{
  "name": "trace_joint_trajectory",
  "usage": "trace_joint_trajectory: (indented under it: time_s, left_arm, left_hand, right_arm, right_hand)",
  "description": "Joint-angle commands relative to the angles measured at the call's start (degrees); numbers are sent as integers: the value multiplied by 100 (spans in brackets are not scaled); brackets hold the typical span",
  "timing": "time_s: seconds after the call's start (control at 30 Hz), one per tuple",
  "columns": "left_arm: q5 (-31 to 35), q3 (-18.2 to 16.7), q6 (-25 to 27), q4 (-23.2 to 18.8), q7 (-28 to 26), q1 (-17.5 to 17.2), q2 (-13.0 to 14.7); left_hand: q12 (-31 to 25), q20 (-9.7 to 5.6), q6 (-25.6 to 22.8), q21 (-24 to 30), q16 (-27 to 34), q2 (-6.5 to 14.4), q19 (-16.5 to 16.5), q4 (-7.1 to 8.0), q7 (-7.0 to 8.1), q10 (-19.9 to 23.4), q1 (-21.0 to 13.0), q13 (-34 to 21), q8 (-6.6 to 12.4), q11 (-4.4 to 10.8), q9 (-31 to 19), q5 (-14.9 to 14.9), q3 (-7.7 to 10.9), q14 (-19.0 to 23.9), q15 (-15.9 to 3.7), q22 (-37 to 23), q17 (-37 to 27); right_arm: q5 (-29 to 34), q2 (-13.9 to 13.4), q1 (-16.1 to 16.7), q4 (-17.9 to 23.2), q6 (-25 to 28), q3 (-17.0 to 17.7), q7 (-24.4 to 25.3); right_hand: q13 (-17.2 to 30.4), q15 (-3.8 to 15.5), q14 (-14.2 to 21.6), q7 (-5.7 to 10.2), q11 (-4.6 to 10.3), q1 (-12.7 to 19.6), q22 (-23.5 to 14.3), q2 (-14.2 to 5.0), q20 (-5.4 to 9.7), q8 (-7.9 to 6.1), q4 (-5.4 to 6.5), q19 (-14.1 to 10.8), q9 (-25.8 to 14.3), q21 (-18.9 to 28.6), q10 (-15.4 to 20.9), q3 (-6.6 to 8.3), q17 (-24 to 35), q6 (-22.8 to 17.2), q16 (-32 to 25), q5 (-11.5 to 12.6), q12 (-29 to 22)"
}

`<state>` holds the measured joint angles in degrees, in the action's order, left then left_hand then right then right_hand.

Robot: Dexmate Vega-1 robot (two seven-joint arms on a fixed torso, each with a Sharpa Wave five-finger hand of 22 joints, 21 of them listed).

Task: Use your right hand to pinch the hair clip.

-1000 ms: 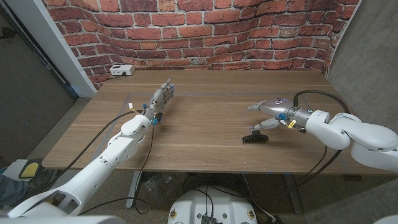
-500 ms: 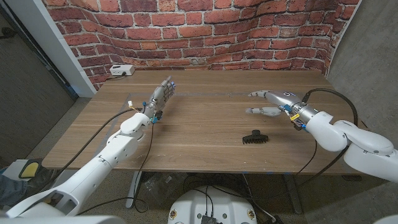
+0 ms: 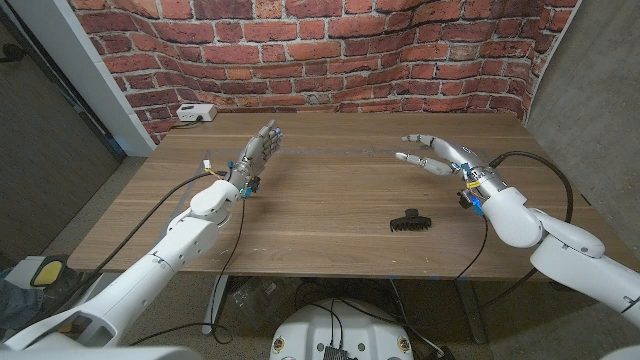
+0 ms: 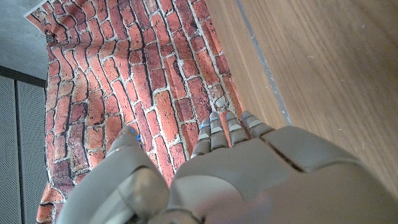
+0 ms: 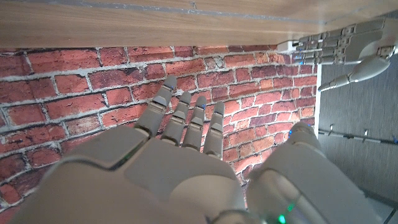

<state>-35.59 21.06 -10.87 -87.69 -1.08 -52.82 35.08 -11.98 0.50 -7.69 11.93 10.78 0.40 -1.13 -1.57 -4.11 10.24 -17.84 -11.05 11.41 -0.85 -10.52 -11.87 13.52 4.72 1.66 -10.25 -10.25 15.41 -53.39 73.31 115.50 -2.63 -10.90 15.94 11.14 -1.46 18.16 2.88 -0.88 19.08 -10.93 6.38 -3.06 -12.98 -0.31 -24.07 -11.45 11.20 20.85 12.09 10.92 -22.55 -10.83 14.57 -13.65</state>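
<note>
Head view: the hair clip (image 3: pixel 408 220) was seen lying untouched near the table's (image 3: pixel 330 205) front edge; the right hand (image 3: pixel 438 158), fingers spread and holding nothing, was raised well apart. A misaligned descent might knock it off.

I see a wooden table (image 3: pixel 330 200) with a smooth, matt grain, and behind it a wrinkled sheet printed with red bricks (mortar lines pale and uneven). The hair clip (image 3: pixel 408 220) looks like matt black plastic, while my right hand (image 3: pixel 440 155) and left hand (image 3: pixel 260 152) have smooth grey plastic shells.
</note>
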Motion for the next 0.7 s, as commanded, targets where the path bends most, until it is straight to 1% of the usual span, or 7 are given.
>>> trace_joint_trajectory:
  time_s: [0.03, 0.1, 0.17, 0.27, 0.43, 0.5, 0.7]
  left_arm:
    - [144, -103, -252, -231, -214, -141, 15]
    - [163, -106, -306, -200, -221, -133, -11]
    - [179, -102, -340, -161, -205, -110, -24]
    - [193, -82, -388, -96, -148, -64, -50]
    - [259, -41, -507, 22, -56, 15, -84]
    - [290, -31, -555, 61, -46, 37, -102]
    - [340, -4, -615, 107, -32, 77, -137]
  left_hand:
    - [-24, -29, -94, 44, 40, -23, 49, -11, 11, 90, -23, -8, 32, 4, -25, 4, -19, 97, 7, -27, -21]
    - [-40, -56, -135, 57, 53, -21, 90, -9, 6, 140, -23, -8, 45, 0, -25, 4, -24, 145, -3, -26, -21]
    - [-44, -69, -193, 64, 54, -19, 115, -9, 4, 160, -24, -8, 64, 9, -25, 4, -28, 162, -7, -25, -20]
    - [-48, -74, -212, 69, 54, -18, 132, -9, -6, 176, -25, -7, 69, 19, -24, 3, -30, 173, -11, -25, -20]
    - [-50, -84, -222, 76, 56, -15, 160, -9, -3, 192, -29, -7, 67, 20, -24, 1, -33, 195, -16, -24, -20]
    - [-47, -181, -230, 101, 54, -11, 246, -11, -17, 205, -36, -6, 62, 15, -23, -1, -37, 220, 7, -22, -19]
    - [-48, -224, -238, 103, 52, -9, 268, -12, -20, 219, -41, -6, 59, -8, -23, -3, -41, 234, 14, -20, -18]
  right_arm:
    - [-873, 711, -742, -984, -892, -410, 112]
    - [-977, 771, -835, -1098, -948, -448, 96]
    - [-1069, 832, -917, -1204, -994, -481, 95]
    - [-1270, 889, -1033, -1360, -1071, -523, 13]
    - [-1763, 1001, -1183, -1628, -1195, -547, -174]
    - [-2007, 1064, -1236, -1761, -1286, -549, -262]
    - [-2814, 1219, -1374, -2082, -1378, -542, -616]
  right_hand:
    - [-1, -59, -23, -32, -28, -104, -1, -44, 25, -45, 54, 41, 1, -16, 95, -22, 13, -70, -7, -20, -47]
    - [-2, -66, -26, -66, -56, -156, -3, -89, 55, -32, 88, 34, 4, -3, 104, -26, 19, -68, -10, -31, -47]
    - [-4, -71, -30, -133, -88, -285, -5, -184, 79, -118, 166, 37, 2, 21, 123, -45, 25, -375, -11, -75, -46]
    - [-5, -72, -25, -127, -123, -309, -5, -203, 96, -164, 175, 33, -4, 31, 158, -51, 19, -527, -10, -95, -55]
    - [-7, -101, -2, -201, -126, -300, -4, -244, 107, -1, 161, 18, -4, 52, 182, -43, 3, -205, -7, -132, -54]
    - [-7, -99, -4, -247, -151, -300, -3, -254, 153, 39, 156, -27, -1, 73, 195, -43, -1, -131, -3, -146, -54]
    - [-8, -131, -58, -265, -198, -310, -2, -274, 178, 71, 158, -14, 4, 70, 219, -43, -3, -76, 20, -166, -57]
